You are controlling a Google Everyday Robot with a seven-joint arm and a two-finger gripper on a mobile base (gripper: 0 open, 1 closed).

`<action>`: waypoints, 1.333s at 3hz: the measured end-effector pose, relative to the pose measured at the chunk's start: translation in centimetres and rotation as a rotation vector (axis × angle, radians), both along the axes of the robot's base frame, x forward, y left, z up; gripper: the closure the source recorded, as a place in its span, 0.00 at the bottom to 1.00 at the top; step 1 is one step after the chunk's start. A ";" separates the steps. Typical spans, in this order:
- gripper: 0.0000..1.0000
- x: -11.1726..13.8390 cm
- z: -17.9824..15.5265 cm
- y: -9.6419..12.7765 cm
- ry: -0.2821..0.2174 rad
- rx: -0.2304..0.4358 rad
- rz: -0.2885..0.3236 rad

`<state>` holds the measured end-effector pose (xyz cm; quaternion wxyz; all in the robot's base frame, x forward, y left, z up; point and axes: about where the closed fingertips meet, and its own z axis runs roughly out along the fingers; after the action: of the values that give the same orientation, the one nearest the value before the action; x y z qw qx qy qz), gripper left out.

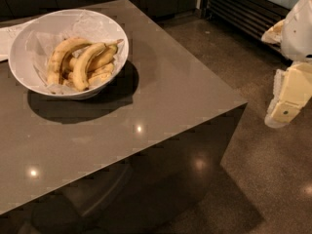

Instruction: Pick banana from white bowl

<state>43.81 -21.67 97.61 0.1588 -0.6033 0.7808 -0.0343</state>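
The white bowl [19, 57] stands at the far left of a grey-brown counter [161, 96], lined with crinkled white paper. Several yellow bananas lie in it. The banana [87, 62], long and gently curved with light freckles, lies across the middle of the pile. A tightly arched banana [59, 55] lies to its left and shorter ones [102, 71] to its right. My gripper [282, 112], cream and white, hangs at the right edge of the view, off the counter, over the floor and far from the bowl. It holds nothing that I can see.
The counter's right corner [243, 102] drops to a speckled floor [263, 179]. A flat white object [7, 40] lies behind the bowl at the left edge. Dark cabinets line the back, and a metal grille [243, 11] stands at the upper right.
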 end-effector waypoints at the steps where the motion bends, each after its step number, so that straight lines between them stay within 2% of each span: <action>1: 0.00 0.0 0.0 0.0 0.000 0.000 0.000; 2: 0.00 1.0 0.4 0.8 -0.009 -0.010 0.038; 3: 0.00 3.0 0.1 2.5 0.015 -0.045 0.096; 4: 0.00 4.4 -0.3 4.6 0.030 -0.040 0.162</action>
<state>48.19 -17.11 97.35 0.1372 -0.6679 0.7310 -0.0277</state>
